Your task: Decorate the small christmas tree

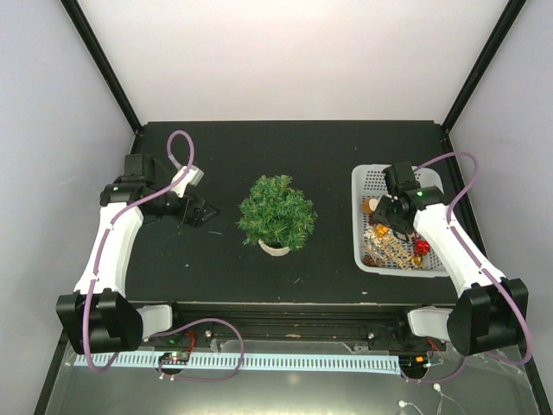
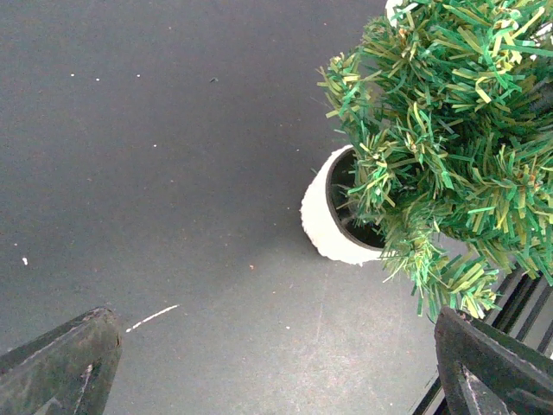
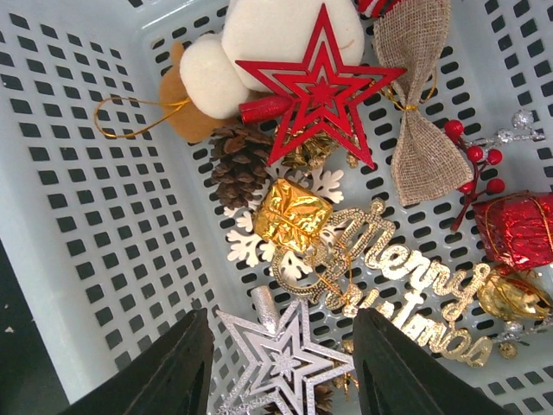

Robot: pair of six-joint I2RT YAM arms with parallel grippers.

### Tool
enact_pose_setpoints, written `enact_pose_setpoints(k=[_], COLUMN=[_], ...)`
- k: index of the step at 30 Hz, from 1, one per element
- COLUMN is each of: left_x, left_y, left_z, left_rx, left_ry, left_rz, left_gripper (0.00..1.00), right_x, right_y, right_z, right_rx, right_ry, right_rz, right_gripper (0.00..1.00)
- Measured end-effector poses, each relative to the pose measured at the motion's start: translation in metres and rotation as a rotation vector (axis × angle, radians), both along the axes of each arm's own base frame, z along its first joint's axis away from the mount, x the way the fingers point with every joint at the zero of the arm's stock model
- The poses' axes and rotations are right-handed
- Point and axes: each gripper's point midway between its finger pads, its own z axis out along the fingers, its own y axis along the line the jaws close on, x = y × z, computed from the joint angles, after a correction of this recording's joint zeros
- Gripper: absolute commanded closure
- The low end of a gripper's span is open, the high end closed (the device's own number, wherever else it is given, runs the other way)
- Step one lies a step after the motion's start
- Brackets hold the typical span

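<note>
The small christmas tree [image 1: 276, 210], bushy green in a white pot [image 1: 274, 248], stands mid-table with no ornaments showing on it. It fills the upper right of the left wrist view [image 2: 449, 130], with its pot [image 2: 324, 220] below. My left gripper [image 1: 207, 212] is open and empty just left of the tree, its jaws wide over bare table [image 2: 276, 372]. My right gripper [image 1: 393, 226] is part open above the white basket [image 1: 359, 216]. Its jaws hover above the ornaments without closing on any.
The basket holds a red star [image 3: 320, 91], a gold gift box [image 3: 292, 212], a pine cone [image 3: 240, 164], a gold "Merry Christmas" sign [image 3: 406, 277], a burlap bow [image 3: 423, 95], a white plush [image 3: 259, 43] and a red gift [image 3: 518, 229].
</note>
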Motion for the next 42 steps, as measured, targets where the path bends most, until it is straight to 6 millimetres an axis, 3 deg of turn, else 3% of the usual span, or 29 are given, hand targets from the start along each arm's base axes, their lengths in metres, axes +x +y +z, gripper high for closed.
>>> enact_pose_setpoints(k=[10,17,25,33,42], left_x=[-0.006,-0.016,-0.025,-0.028,-0.031], left_y=[-0.010,-0.018,-0.020,-0.023,-0.022], left_z=[-0.001,0.002,0.001,0.003,0.005], left_rx=[0.013,0.032,0.049,0.056,0.074], left_ry=[0.002,-0.013,-0.011,-0.018,-0.017], left_rz=[-0.036,-0.084,-0.113,-0.130,-0.127], left_gripper=[0.01,0.01,0.01,0.01,0.01], right_x=[-0.012,-0.015,-0.015,-0.001,0.032], right_y=[0.003,0.020,0.026,0.022,0.001], right_z=[0.002,-0.001,-0.019,-0.040,-0.051], right_rx=[-0.009,-0.013,-0.008,-0.055,-0.001], right_ry=[0.009,0.022,0.063,0.114,0.097], right_rz=[0.026,0.099,0.124,0.112,0.006], right_gripper=[0.53,0.55,0.57,0.47,0.46])
